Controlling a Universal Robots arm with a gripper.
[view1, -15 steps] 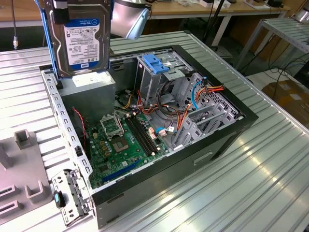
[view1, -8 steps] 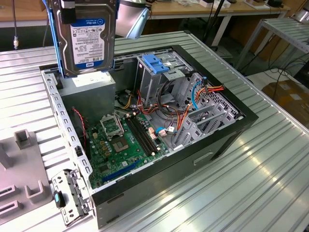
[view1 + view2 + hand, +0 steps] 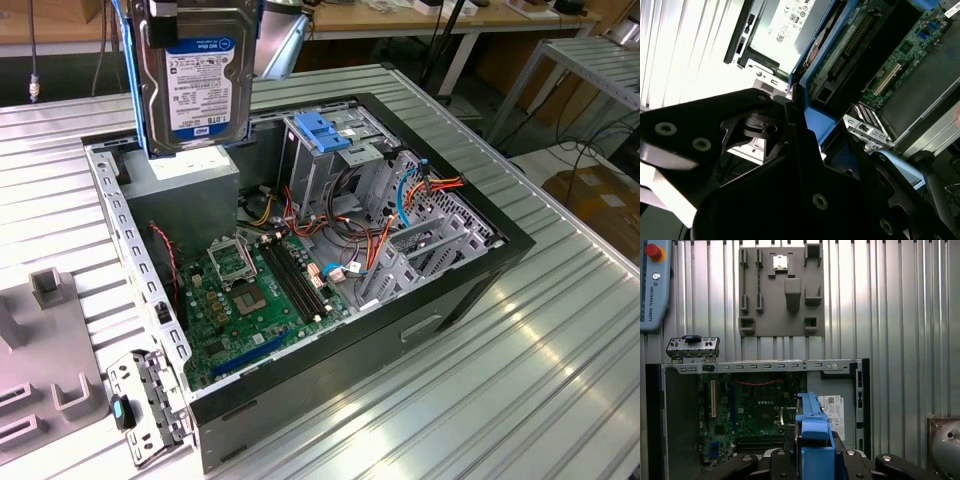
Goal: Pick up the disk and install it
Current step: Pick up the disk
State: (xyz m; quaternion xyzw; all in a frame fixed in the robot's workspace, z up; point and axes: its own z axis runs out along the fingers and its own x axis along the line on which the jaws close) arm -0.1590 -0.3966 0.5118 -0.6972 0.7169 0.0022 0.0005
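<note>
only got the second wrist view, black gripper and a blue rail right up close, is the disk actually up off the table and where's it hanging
Observer: Yes. In the exterior view the disk is held on end, high over the open computer case, above the corner where the grey power-supply box sits.
Operator: where's the drive cage from there
Observer: The metal cage with the blue handle stands inside the case, to the exterior view's right of the disk and apart from it.
</note>
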